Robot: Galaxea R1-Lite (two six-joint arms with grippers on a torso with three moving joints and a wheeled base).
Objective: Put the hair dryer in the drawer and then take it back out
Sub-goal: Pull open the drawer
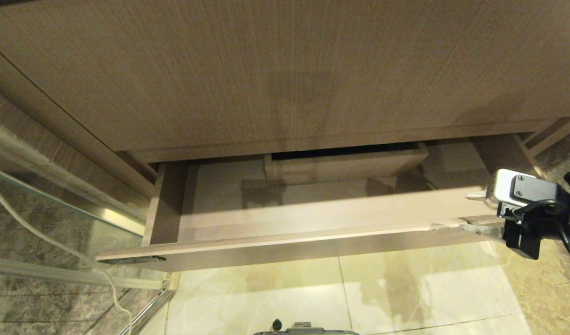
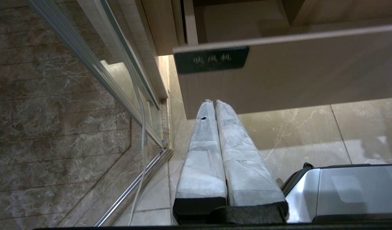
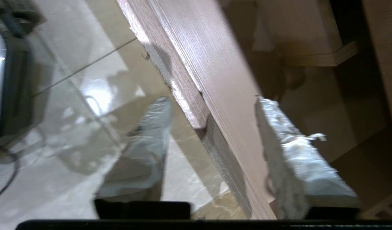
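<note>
At the far left a white cord trails down past a glass panel to the floor; what it belongs to I cannot tell, and the hair dryer itself appears in none of my views, so I cannot say where it is. My left claw hangs low, near the floor, just in front of the drawer's left front corner, its wrapped fingers pressed together and holding nothing; I judge it parked there simply to keep out of the way. Right above it is the dark green label on the drawer, which marks this as the one I want; the drawer stands pulled out from under the wood-grain panel, its pale floor bare so far as I can see, with the boxed cut-out at the far side. At the right end my right claw straddles the drawer's front board, one finger outside over the floor tiles and the other finger inside the drawer; the fingers are apart with the board between them, and I cannot tell whether they touch it. That straddle suits moving the drawer by its front edge, since I see no handle.
</note>
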